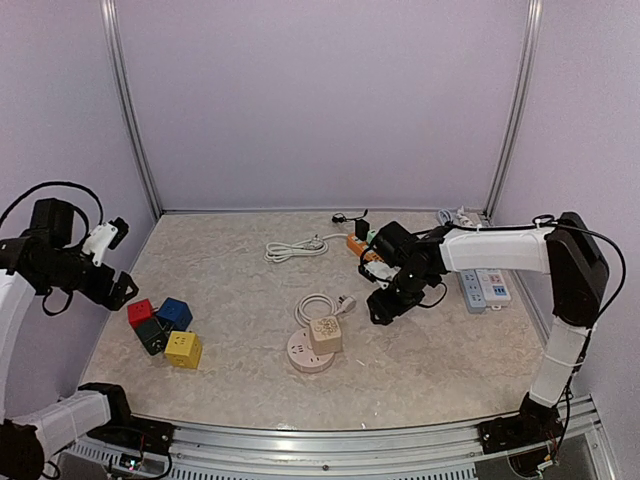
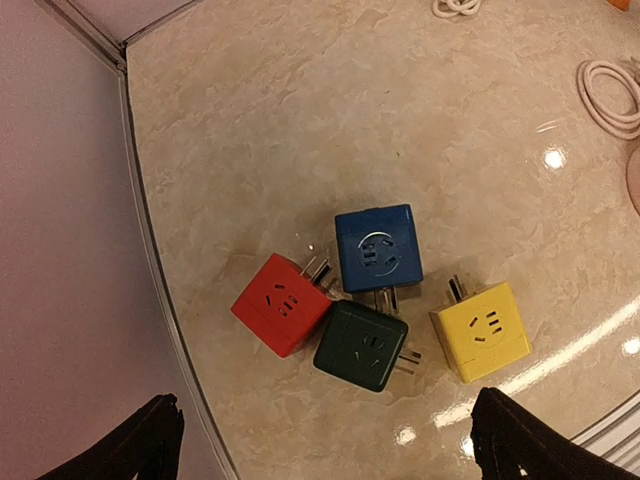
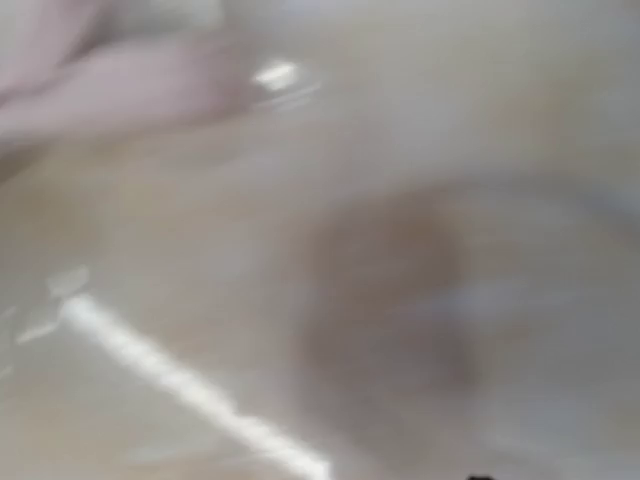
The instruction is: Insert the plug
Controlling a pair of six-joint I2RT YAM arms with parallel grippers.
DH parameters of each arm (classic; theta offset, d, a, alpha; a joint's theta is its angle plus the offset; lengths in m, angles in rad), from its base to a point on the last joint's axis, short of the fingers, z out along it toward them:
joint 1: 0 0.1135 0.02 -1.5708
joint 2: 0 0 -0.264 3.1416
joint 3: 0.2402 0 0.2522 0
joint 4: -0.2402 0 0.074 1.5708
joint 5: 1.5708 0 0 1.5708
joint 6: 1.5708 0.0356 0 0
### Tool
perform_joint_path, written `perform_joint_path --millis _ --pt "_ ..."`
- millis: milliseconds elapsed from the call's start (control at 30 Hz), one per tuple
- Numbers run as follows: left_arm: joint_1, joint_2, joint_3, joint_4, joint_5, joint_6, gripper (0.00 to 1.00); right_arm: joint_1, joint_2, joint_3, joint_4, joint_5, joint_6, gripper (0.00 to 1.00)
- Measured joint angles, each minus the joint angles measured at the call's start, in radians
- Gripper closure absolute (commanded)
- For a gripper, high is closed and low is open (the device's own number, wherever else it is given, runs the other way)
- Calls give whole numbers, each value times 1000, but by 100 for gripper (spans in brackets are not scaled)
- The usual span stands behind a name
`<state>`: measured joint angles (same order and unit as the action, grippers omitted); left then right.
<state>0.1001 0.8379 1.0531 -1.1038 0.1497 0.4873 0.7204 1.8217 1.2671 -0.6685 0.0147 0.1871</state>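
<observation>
A white plug (image 1: 346, 302) lies on the table at the end of a coiled white cable (image 1: 312, 306). Just in front of it a beige cube adapter (image 1: 324, 334) sits on a round beige socket (image 1: 309, 352). My right gripper (image 1: 384, 306) hangs low over the table just right of the plug. The top view does not show how its jaws stand, and the right wrist view is a pale blur. My left gripper (image 1: 122, 262) is raised at the far left, open and empty. Its dark fingertips (image 2: 160, 440) frame the bottom corners of the left wrist view.
Red (image 2: 282, 303), blue (image 2: 378, 248), dark green (image 2: 361, 345) and yellow (image 2: 481, 331) cube adapters cluster at the left. Another white cable (image 1: 293, 247) lies at the back. An orange strip (image 1: 358, 243) lies behind my right gripper, and white power strips (image 1: 484, 288) lie at the right, by the wall.
</observation>
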Motion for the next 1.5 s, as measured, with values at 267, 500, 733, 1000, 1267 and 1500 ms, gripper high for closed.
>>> perform_joint_path --millis 267,500,733,1000,1267,1500 --pt "-11 -47 -32 -19 10 34 1 175 -11 -146 6 -110 83 40" --pt "-12 -51 -32 1 52 34 1 367 -100 -275 147 -130 212 42" --pt "-12 -49 -32 15 58 34 1 463 17 -185 317 -33 287 43" --pt "-12 -60 -32 20 68 29 1 443 274 126 401 59 334 42" --pt "-12 -59 -31 23 72 25 1 309 484 438 391 64 305 38" --pt "-10 -59 -29 34 79 15 1 223 449 430 336 116 217 35"
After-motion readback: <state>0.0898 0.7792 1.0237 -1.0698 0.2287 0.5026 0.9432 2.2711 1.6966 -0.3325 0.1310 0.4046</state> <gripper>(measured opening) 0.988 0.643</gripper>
